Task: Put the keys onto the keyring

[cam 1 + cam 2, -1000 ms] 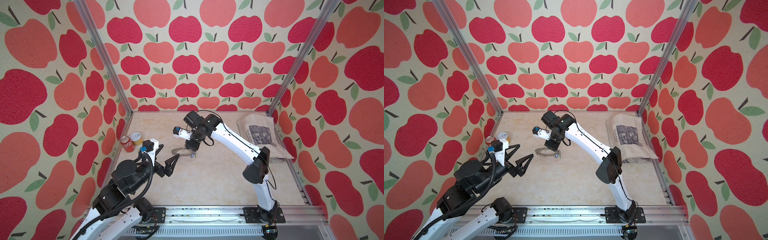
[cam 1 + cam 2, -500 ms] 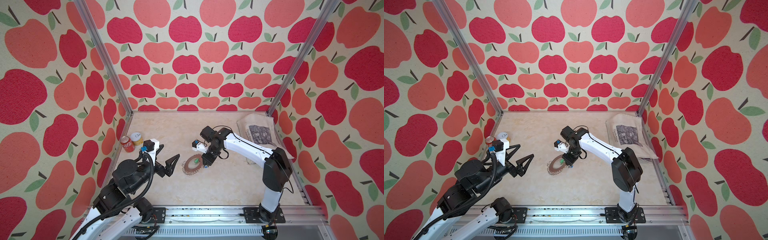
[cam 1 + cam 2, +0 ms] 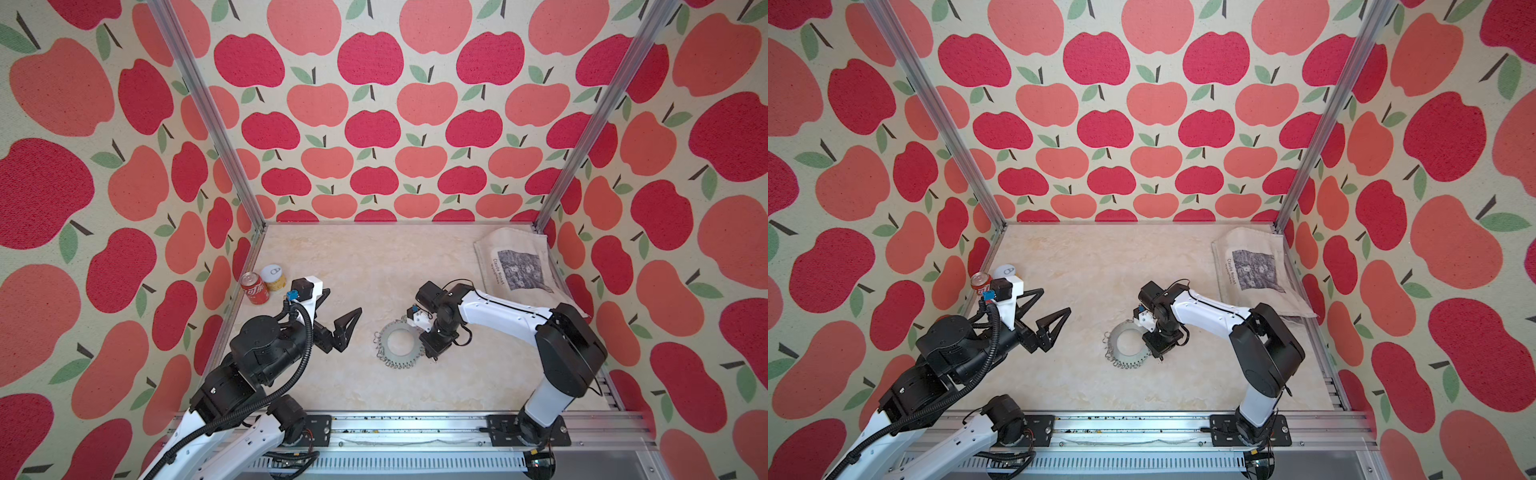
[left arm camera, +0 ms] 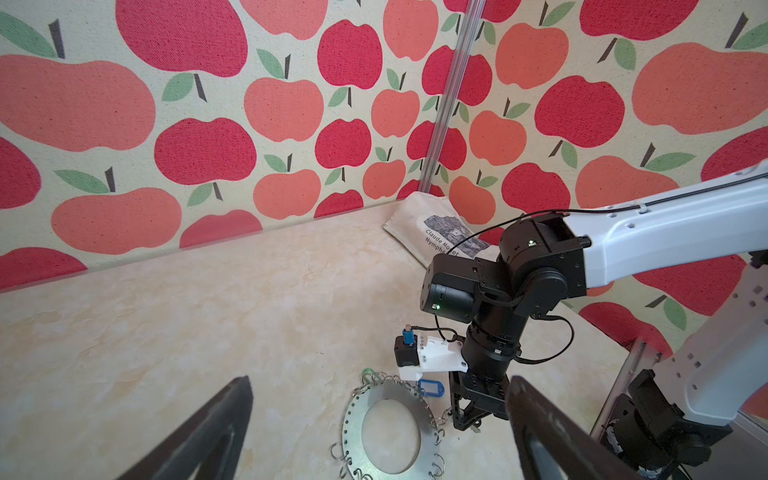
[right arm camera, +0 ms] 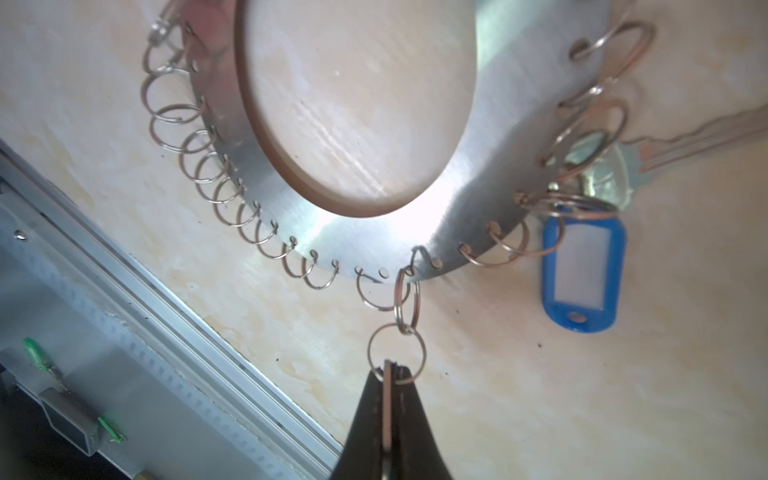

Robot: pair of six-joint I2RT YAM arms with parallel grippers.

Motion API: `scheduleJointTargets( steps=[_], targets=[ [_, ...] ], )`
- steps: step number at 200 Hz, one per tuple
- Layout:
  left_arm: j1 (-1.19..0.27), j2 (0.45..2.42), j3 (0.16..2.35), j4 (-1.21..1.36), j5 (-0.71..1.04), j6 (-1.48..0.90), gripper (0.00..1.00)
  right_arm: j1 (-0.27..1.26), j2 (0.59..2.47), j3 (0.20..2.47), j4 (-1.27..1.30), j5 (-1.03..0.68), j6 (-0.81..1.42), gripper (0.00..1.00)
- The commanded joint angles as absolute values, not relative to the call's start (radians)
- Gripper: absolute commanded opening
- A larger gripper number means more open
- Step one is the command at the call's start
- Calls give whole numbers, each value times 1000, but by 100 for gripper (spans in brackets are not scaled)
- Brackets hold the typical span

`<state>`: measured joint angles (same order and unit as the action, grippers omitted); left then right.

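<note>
The keyring [image 3: 399, 358] [image 3: 1127, 360] lies flat on the table, silver face up, its rim fringed with small wire rings. My right gripper [image 3: 432, 357] [image 3: 1158, 358] [image 5: 388, 370] stands at its right edge, shut on a thin silver key [image 5: 388, 399] seen edge-on. That key hangs by two linked rings from the keyring's rim [image 5: 374, 232]. A second key [image 5: 706, 133] with a blue-and-white tag [image 5: 584, 270] [image 4: 431, 389] lies against the rim, on a ring there. My left gripper [image 3: 344, 300] [image 3: 1055, 300] [image 4: 380, 380] hovers open to the left of the keyring [image 4: 353, 415], holding nothing.
A red can [image 3: 254, 288] and a yellow can [image 3: 274, 277] stand at the left wall, behind my left arm. A printed cloth bag [image 3: 515, 262] lies in the back right corner. A metal rail [image 3: 395, 428] runs along the table's front edge.
My right arm has carried the keyring from the table's middle toward the front and lowered it. It hung tilted, brown face showing; now it lies flat. The left arm has stayed put.
</note>
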<state>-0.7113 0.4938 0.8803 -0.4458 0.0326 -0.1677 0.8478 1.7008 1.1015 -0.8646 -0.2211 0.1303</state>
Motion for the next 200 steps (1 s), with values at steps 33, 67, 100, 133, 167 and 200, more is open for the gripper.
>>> scheduleJointTargets(
  steps=[33,67,100,133,167,200],
  targets=[
    [-716,547,909,-492,-66,-189,98,835,1563,989,-855,1,293,47],
    [-715,583,899,-503,-171,-201,99,791,1424,959,-846,63,301,53],
    [-711,633,869,-482,-288,-187,99,706,1316,950,-807,75,244,61],
    [-657,668,792,-372,-351,-148,99,596,1227,923,-696,52,171,70],
    [-558,729,723,-265,-314,-164,99,482,1151,888,-553,11,112,95],
    [-502,801,659,-166,-348,-102,99,381,1104,851,-425,8,58,99]
  ],
)
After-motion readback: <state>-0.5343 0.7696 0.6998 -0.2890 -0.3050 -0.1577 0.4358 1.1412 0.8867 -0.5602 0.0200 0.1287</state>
